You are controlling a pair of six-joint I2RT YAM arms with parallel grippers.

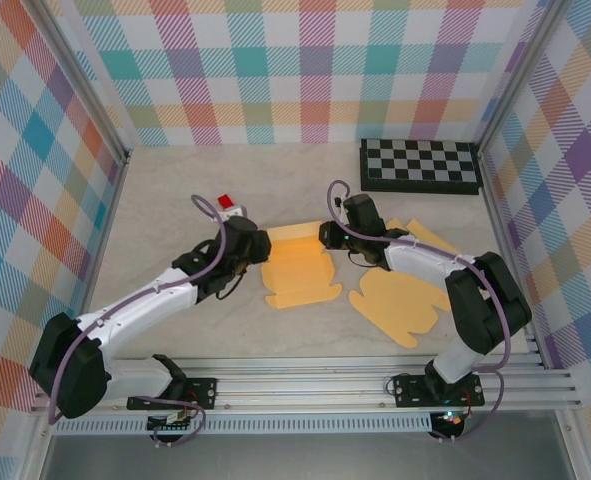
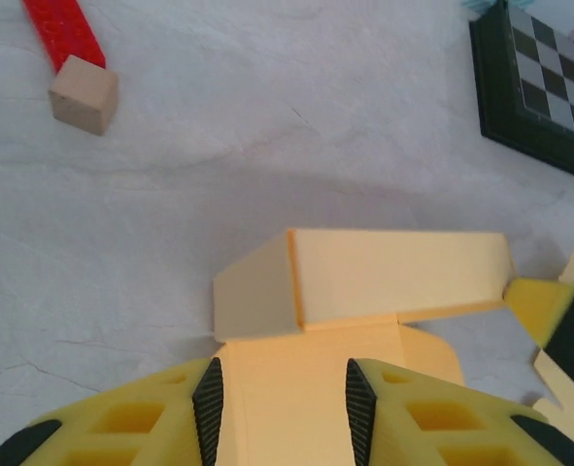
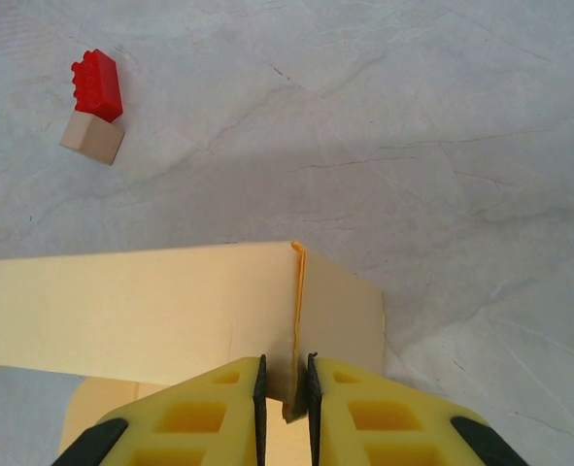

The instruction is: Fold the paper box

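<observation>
While I watch the overhead feed, the paper box (image 1: 300, 272) lies near the middle of the frame. It is mostly flat on the pale table (image 1: 175, 180), with its far wall folded upright. I see the left gripper (image 1: 259, 258) at the box's left edge and the right gripper (image 1: 325, 236) at its upper right corner. A second flat cardboard blank (image 1: 400, 305) lies to the lower right, partly under the right arm. A checkerboard (image 1: 420, 165) sits in the upper right, and a red brick (image 1: 225, 202) is just above the left gripper.

On the left wrist feed, the left gripper (image 2: 285, 398) stands partly open at the bottom of the frame. Its pads hover above a flat panel of the paper box (image 2: 393, 262) without pinching it. The raised wall crosses the centre of the frame. The red brick (image 2: 63, 29) and a wooden cube (image 2: 84, 94) are in the upper left, touching, and the checkerboard (image 2: 549, 97) is in the upper right.

On the right wrist feed, the right gripper (image 3: 285, 383) is nearly closed at the upright corner seam of the paper box (image 3: 170, 311) at bottom centre. The red brick (image 3: 97, 85) and wooden cube (image 3: 92, 138) are in the upper left.
</observation>
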